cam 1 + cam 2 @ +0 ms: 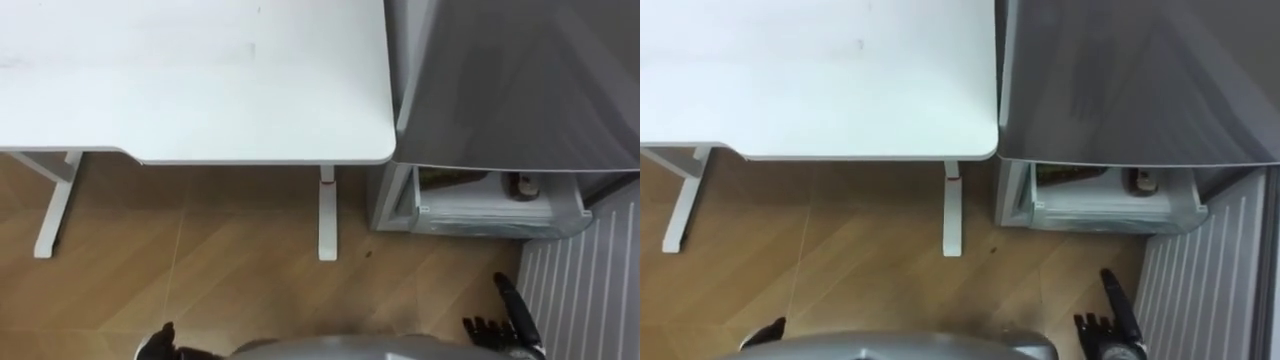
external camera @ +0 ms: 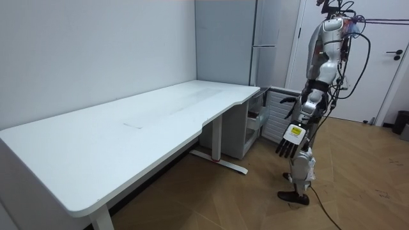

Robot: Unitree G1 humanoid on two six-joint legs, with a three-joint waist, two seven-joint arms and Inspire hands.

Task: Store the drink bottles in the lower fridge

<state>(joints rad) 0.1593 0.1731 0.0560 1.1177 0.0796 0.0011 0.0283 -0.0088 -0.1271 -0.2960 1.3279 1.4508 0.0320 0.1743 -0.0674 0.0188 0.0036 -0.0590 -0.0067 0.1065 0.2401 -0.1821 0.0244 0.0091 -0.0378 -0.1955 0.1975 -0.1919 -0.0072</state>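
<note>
The grey fridge (image 1: 520, 80) stands at my right, beside the white table (image 1: 200, 80). Its lower drawer (image 1: 490, 215) is pulled out. Inside lie dark items, one of them like a small bottle (image 1: 522, 185); what they are I cannot tell exactly. My right hand (image 1: 505, 325) hangs low in front of the drawer, open, its fingers straight and holding nothing. My left hand (image 2: 291, 137) hangs at my side over the wooden floor, fingers straight and empty; just its edge (image 1: 155, 345) shows in the left eye view.
A white ribbed panel (image 1: 590, 280), apparently the opened lower fridge door, stands at my right by the drawer. The table's white legs (image 1: 327, 215) rest on the wooden floor (image 1: 200, 280) between me and the table. A white door lies to my right.
</note>
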